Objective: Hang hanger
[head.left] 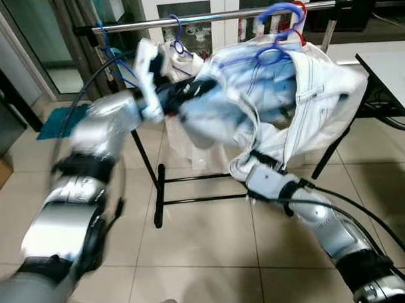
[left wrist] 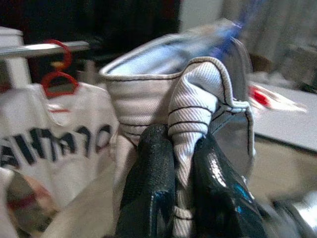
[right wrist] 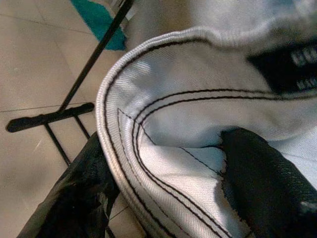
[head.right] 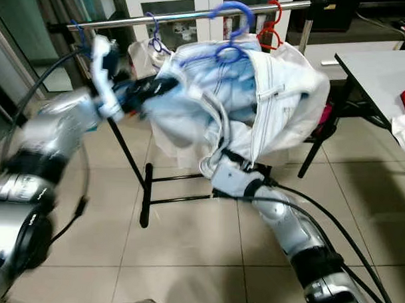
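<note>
Tiled floor (head.left: 205, 258) w/ a chrome clothes rail (head.left: 214, 17) across the far side, table (head.left: 392, 65) at far right. White jacket (head.left: 311, 95) on a blue hanger (head.left: 276, 34) is held up just below the rail, hook not yet over it. Fabric judged soft, light, floppy; best gripped at stitched hems. Left gripper (left wrist: 184, 198) is pinched on a gathered fold, right gripper (right wrist: 163, 193) clamped on a hem.

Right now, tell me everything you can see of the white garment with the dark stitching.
The white garment looks like thick ribbed cotton with dark contrast stitching along its seams. It hangs bunched on a blue hanger by the metal rail. The left gripper pinches a gathered fold; the right gripper grips its hem from below.
</note>
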Robot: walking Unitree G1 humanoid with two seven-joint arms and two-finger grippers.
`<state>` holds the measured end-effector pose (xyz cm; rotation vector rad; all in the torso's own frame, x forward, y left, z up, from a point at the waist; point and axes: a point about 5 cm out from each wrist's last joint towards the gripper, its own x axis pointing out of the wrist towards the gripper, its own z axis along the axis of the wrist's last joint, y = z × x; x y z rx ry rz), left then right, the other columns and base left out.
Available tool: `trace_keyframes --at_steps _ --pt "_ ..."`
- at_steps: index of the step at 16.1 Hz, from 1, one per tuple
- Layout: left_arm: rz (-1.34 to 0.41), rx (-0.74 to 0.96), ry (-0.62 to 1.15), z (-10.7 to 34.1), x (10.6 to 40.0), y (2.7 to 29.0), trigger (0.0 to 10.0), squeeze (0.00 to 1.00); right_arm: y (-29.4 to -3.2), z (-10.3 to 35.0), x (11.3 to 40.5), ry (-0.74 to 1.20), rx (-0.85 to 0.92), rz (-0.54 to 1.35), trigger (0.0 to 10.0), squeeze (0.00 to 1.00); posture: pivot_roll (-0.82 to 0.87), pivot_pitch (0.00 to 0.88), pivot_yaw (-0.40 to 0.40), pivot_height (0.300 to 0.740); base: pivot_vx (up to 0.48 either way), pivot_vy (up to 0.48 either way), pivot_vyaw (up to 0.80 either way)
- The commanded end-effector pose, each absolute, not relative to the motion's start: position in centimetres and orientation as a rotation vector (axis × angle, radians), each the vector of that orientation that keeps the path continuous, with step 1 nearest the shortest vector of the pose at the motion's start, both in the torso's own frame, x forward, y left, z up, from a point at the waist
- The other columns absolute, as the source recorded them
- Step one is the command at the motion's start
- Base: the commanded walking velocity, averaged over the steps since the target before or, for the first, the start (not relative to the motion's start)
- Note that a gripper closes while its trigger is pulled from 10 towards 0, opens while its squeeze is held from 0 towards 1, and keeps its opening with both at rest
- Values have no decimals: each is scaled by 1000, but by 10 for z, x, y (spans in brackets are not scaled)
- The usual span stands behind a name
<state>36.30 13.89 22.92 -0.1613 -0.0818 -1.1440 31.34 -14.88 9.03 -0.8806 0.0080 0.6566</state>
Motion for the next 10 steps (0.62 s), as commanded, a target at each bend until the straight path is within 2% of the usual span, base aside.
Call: trace_keyframes --at_steps 1,3,4,10 --pt "-1222 -168 -206 258 353 141 0 0 -149 88 315 11 -859 645 2039 0 -113 0 158 740 0 0 0" --pt "-1236 -166 -195 255 346 146 0 0 -152 92 318 -18 -819 622 10000 0 -112 0 156 740 0 0 0" --pt "-1202 -164 -206 255 343 152 0 0 -155 97 319 -35 -763 626 10000 1000 -112 0 152 740 0 0 0" --pt "-937 -26 -207 249 351 180 0 0 -177 111 303 -128 -708 621 10000 1000 -127 0 148 740 0 0 0"
